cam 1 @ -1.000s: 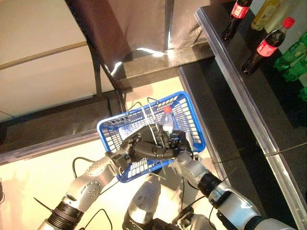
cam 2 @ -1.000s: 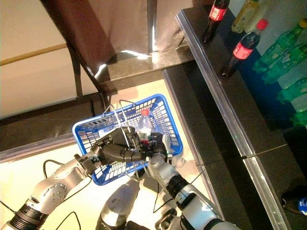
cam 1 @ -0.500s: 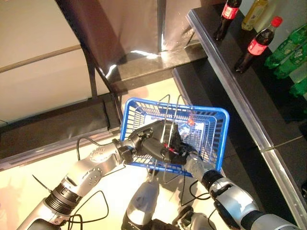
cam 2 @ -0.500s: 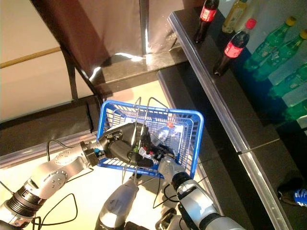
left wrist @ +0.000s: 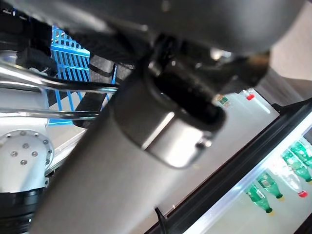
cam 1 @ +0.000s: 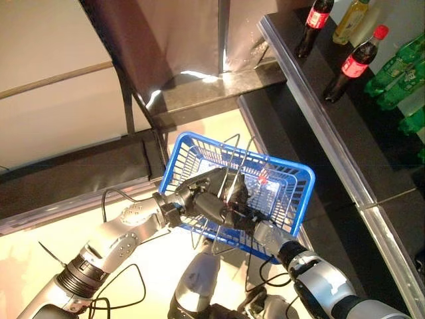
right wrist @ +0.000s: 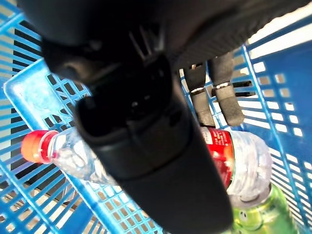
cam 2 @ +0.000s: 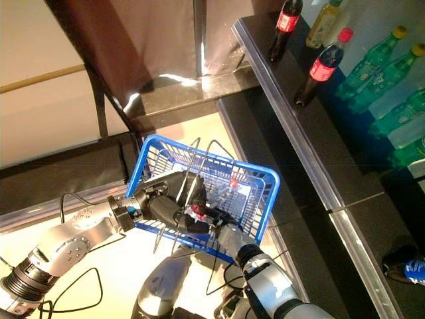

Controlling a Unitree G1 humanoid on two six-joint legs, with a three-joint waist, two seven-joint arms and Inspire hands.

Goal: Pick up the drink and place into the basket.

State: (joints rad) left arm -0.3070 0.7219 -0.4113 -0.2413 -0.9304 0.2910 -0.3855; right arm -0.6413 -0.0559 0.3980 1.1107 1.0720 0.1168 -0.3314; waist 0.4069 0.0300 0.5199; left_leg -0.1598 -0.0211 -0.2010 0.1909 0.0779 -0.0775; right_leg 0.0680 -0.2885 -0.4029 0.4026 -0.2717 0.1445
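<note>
The drink, a clear bottle [right wrist: 73, 156] with a red cap and red label, lies on its side on the floor of the blue basket [cam 1: 295, 174]. Its cap [cam 1: 263, 178] shows through the mesh. A green bottle [right wrist: 258, 214] lies beside it. My right hand [cam 1: 249, 216] reaches into the basket just over the drink. Its fingers [right wrist: 214, 97] are straight and its thumb [right wrist: 161, 151] crosses in front of the bottle. My left hand [cam 1: 202, 203] is curled on the basket's wire handles [cam 1: 234, 166] and holds the basket tilted above the floor.
A dark counter [cam 1: 332, 133] with a metal edge runs along the right. On it stand cola bottles [cam 1: 352, 63], a yellow bottle [cam 1: 348, 20] and green bottles [cam 1: 398, 66]. A dark ledge [cam 1: 199, 93] lies behind the basket.
A second ago the drink was already inside the basket; now it still lies there. The basket has swung round and tilted in the left hand. The camera shifted.
</note>
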